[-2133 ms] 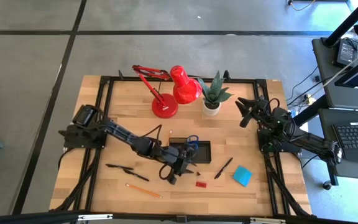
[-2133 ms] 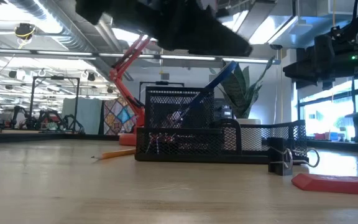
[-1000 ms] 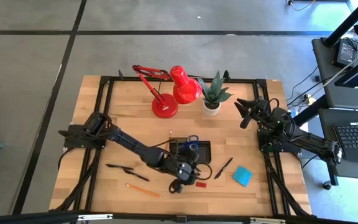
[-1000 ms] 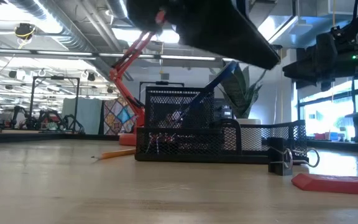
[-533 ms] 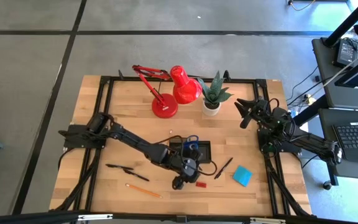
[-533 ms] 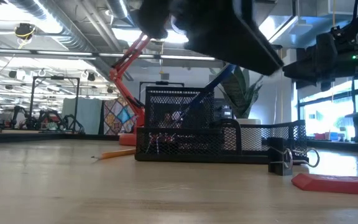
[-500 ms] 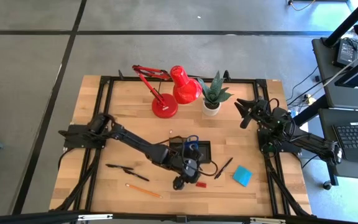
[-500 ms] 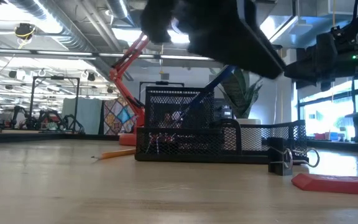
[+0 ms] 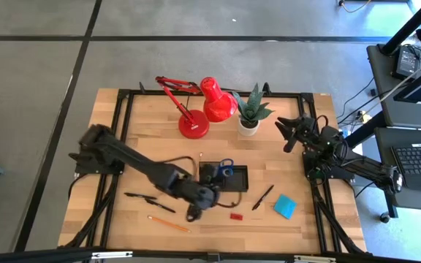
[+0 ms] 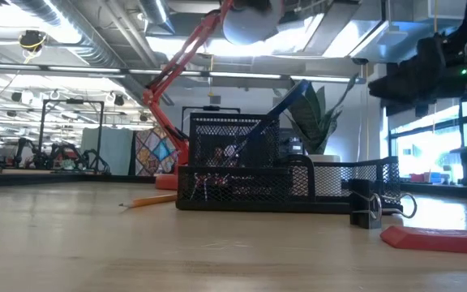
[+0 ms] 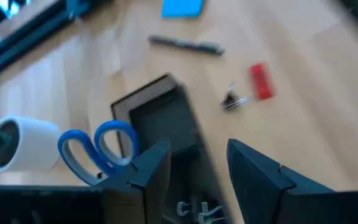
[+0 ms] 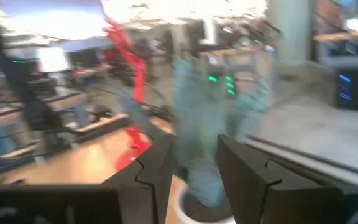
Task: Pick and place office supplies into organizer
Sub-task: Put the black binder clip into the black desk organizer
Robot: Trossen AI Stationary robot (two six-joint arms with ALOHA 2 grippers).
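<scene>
The organizer (image 9: 236,178) is a black mesh tray at mid-table. Blue-handled scissors (image 9: 226,172) stand in its tall compartment (image 10: 217,146), handles (image 10: 289,99) leaning up and out. On the wood lie a red eraser (image 9: 236,215), a small black clip (image 10: 371,209), a black pen (image 9: 262,197), a blue note pad (image 9: 284,206), two more pens (image 9: 148,199) and a pencil (image 9: 168,223). My left gripper (image 11: 197,149) hangs open and tipped down above the organizer's near left corner, nothing between its fingers. My right gripper (image 9: 283,133) waits open at the far right.
A red desk lamp (image 9: 196,109) and a potted plant (image 9: 251,113) stand behind the organizer at the far side. A black frame (image 9: 123,95) runs around the table top. Two pens and the pencil lie at the near left.
My left gripper has risen and drawn back toward the table's left edge, from over the organizer's near right side to its near left corner; it has left the low view upward. The things on the table lie as before.
</scene>
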